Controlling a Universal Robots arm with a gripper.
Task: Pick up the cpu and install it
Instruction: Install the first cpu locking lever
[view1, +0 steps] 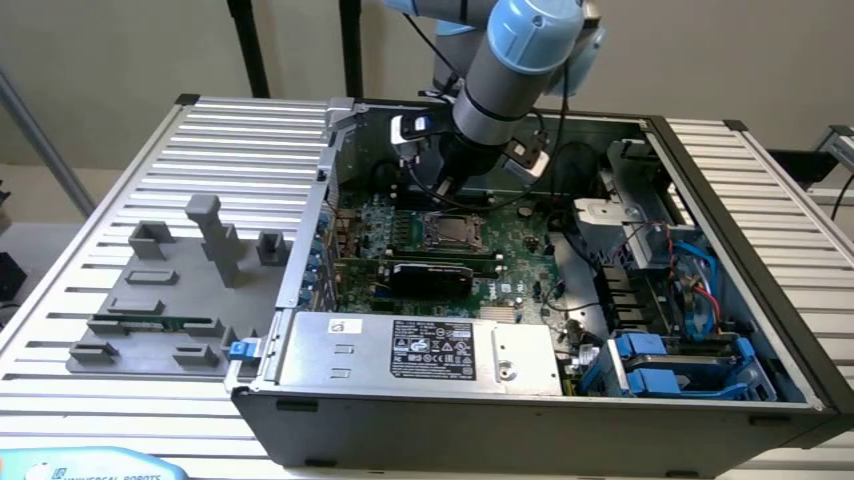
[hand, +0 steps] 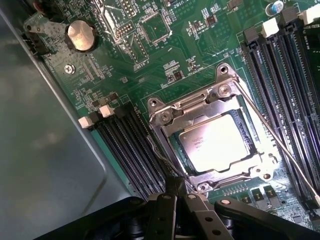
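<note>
Hovered over the open computer case (view1: 747, 400): gripper (hand: 181, 192), its dark fingers (hand: 167, 210) pinched together and holding nothing. Lay just ahead of the fingertips, close but not touching: cpu (hand: 212, 140), silvery and flat, already seated inside the socket frame (hand: 165, 116) on the green motherboard (hand: 180, 55). Looked unlatched: thin metal retention lever (hand: 280, 145), slanting along the far side of the socket.

Judged risks: fingertips catching the frame's near corner or the lever and nudging the chip crooked in its seat; bent pins beneath, if pressed down while skewed.

Crowded on both sides of the gripper: black memory slots (hand: 127, 145) close on one flank, a second bank (hand: 285, 65) beyond the lever. Rose close beside the gripper: grey case wall (hand: 45, 165). Offered the freest room: straight up out of the case. Stood well off on the slatted bench (view1: 80, 300): grey fixture blocks (view1: 214, 240).
</note>
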